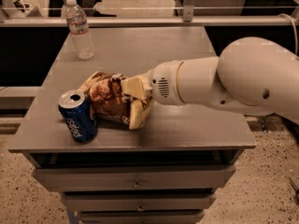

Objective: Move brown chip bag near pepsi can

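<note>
Camera view is looking down on a grey rectangular worktop topping a cabinet of grey drawers. At the far left, near the front corner, a small dark-blue metal pepsi can with white lettering and a silver top is standing on the worktop, its open top facing up and slightly away from the front edge. Behind it, towards the back left of the worktop, a clear plastic water bottle with a white cap is standing upright, well apart from the can.

Moving right, a crinkly dark-brown brown chip bag with pale cream edges is lying on the worktop just beside the can. Its left end is meeting the can's right side closely enough that the two seem to be touching, though a gap cannot be ruled out. The bag is sitting between the can and the robot.

Further right, the cream-coloured end effector is opening to release the right end of the bag, one finger extending over the top of the bag and the other running down its lower right side. Behind it, the white rounded robot arm is reaching in from the right edge, stretching low over the right half of the worktop.
</note>
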